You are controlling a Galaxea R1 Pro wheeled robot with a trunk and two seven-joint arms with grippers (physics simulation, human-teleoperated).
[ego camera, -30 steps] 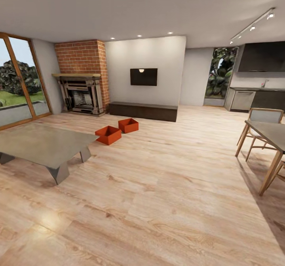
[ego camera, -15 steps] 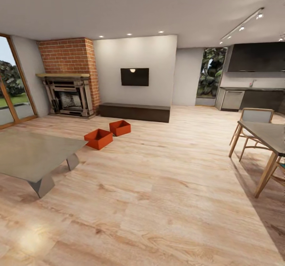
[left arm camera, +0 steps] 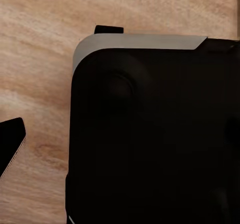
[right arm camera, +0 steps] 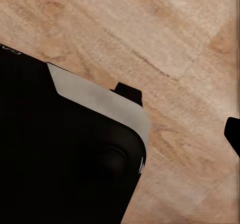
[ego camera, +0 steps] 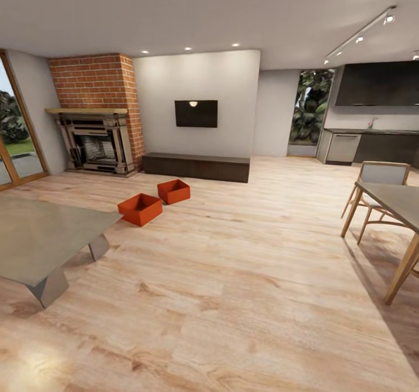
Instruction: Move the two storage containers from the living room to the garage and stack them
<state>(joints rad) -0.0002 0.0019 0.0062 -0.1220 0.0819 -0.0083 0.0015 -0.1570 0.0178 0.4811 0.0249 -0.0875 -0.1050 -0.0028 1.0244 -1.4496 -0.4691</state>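
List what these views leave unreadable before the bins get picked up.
- Bin contents: head view, the near storage container and far storage container are distant, their floors partly hidden by their own walls.
- Gripper state: both wrist views, the robot's dark body blocks the fingers.
- Low table: cut by the head view's left edge.

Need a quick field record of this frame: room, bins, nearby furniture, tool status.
room: living room, wood-plank floor
bins: two storage containers, near one, far one, both on the floor, apart, lidless
nearby: low grey table to their left; dark low cabinet and brick fireplace behind
task stage: neither bin picked up
tools: state cannot be told from the wrist views
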